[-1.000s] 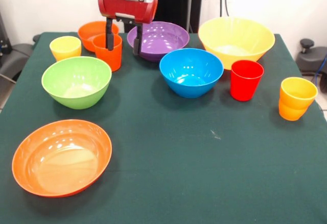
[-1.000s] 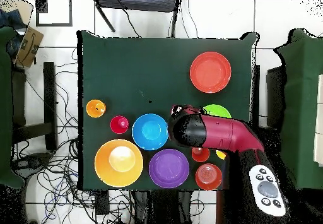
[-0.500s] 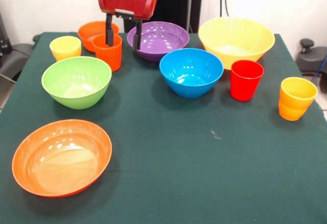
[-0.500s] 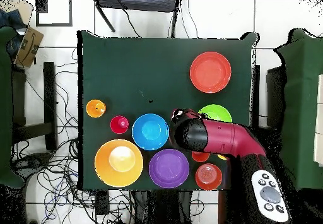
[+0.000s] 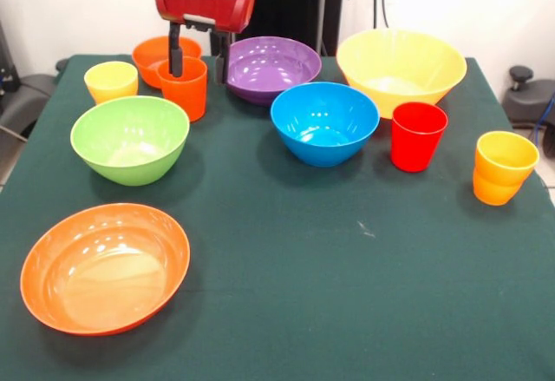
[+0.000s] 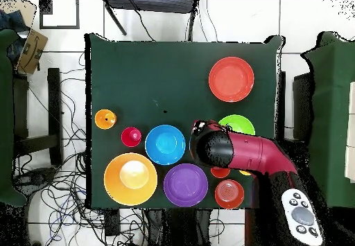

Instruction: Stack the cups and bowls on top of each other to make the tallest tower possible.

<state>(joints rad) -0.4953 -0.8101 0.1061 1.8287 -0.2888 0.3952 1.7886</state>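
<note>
Gripper [image 5: 197,62] is held wide apart in the air between the blue and green bowls, near the middle of the tabletop's [image 5: 286,259] depth.

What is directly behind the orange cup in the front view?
The small orange bowl sits just behind the orange cup. The cup and the open gripper hanging nearer the camera cover part of that bowl, so its inside cannot be checked.

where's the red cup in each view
Front view: the red cup stands right of centre, just right of the blue bowl and in front of the yellow bowl.
Overhead view: the red cup sits left of centre, just left of the blue bowl.
Shared landmark: the blue bowl, its closest neighbour in both views.
</note>
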